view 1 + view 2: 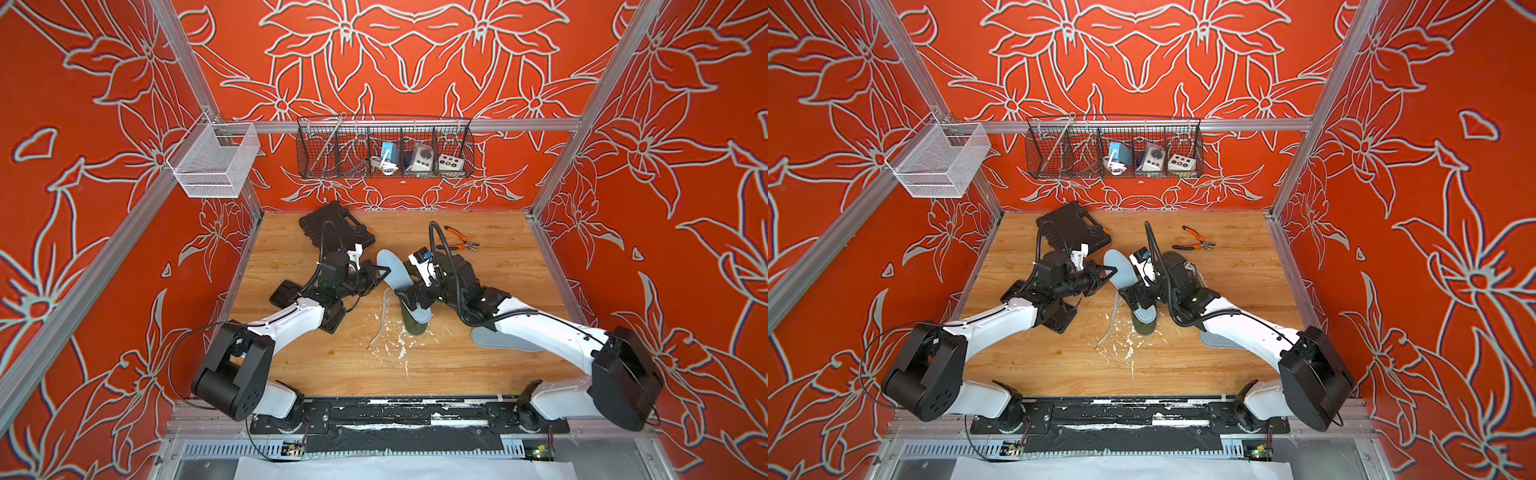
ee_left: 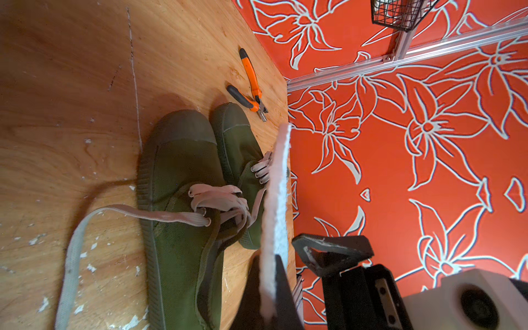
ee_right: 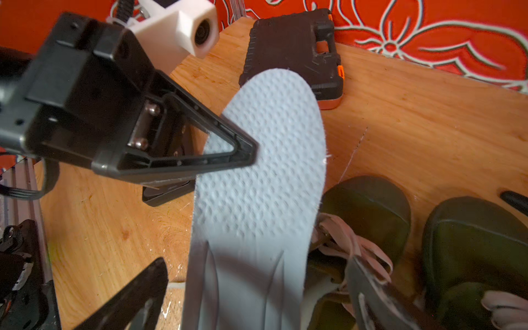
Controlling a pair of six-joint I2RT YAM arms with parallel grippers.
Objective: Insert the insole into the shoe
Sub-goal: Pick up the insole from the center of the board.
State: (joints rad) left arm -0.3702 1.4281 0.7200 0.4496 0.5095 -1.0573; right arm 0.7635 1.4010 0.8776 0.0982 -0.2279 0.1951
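A pale grey insole [image 1: 395,272] slants up from a green lace-up shoe [image 1: 415,327] at mid-table. Its heel end lies over the shoe's opening and its toe end points to the back. My left gripper [image 1: 384,272] is shut on the insole's [image 2: 278,185] side edge near the toe. My right gripper [image 3: 254,285] is open, its fingers standing wide on either side of the insole's [image 3: 257,177] heel half, right above the shoe [image 3: 365,205]. In both top views the right gripper [image 1: 1140,297] hides the shoe's [image 1: 1144,327] opening.
A second green shoe [image 3: 471,243] stands beside the first, under my right arm. Another grey insole [image 1: 498,338] lies beneath that arm. A loose lace [image 1: 380,316] trails on the wood. Orange pliers [image 1: 459,241] and a black tool case [image 1: 336,226] lie at the back.
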